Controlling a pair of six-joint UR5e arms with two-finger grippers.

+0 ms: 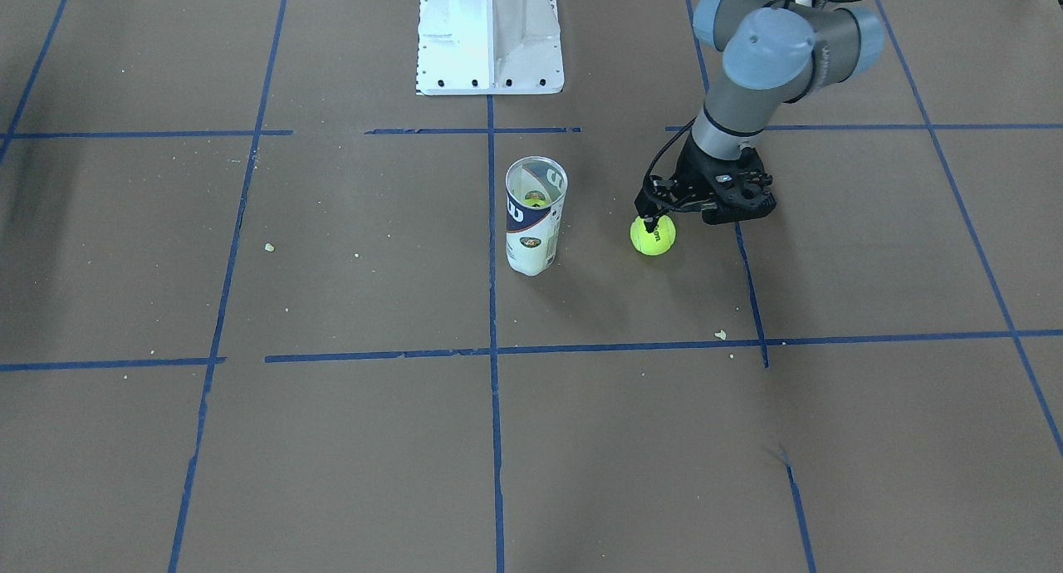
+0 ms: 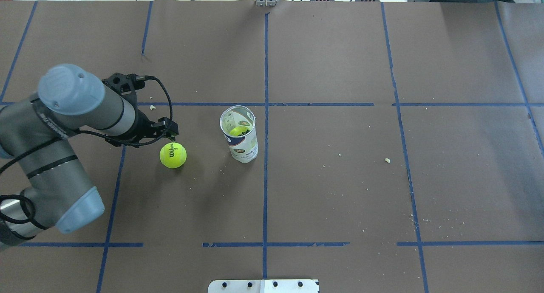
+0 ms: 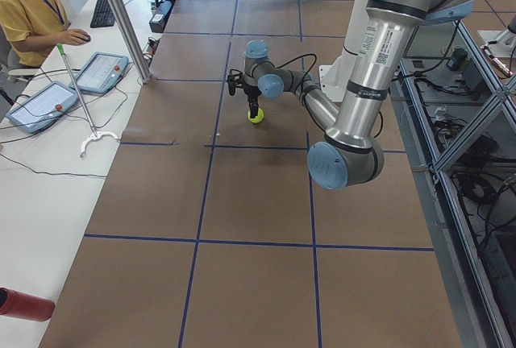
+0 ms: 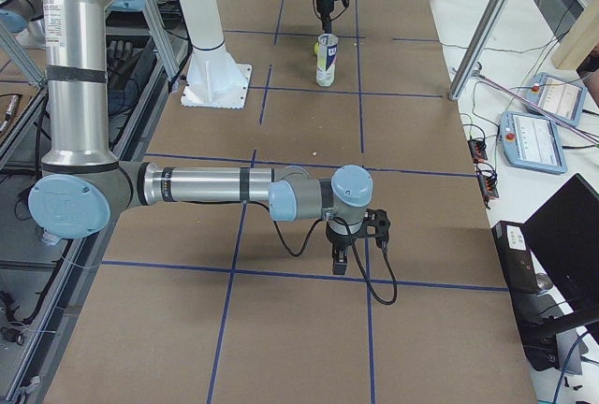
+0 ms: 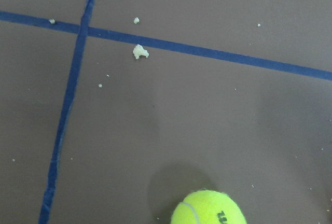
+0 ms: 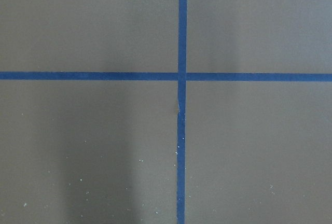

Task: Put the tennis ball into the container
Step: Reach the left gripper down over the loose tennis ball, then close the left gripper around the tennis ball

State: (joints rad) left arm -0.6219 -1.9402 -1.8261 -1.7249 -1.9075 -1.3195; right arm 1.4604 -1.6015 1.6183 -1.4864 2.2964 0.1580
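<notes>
Overhead exterior: left gripper [image 2: 171,136] hangs right by the tennis ball [image 2: 173,155] on the bench [image 2: 340,191] — wide open.

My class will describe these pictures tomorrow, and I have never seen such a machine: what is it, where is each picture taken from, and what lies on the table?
It is a robot with two jointed arms, each ending in a two-finger claw. One camera faces it, one looks over its shoulders, one stands at each table end, one rides each wrist. On the table stands a clear tube, the container, with a second ball inside; the tennis ball lies beside it. The left claw hangs just over that ball, which seems unheld. The right claw, far off, holds nothing.
</notes>
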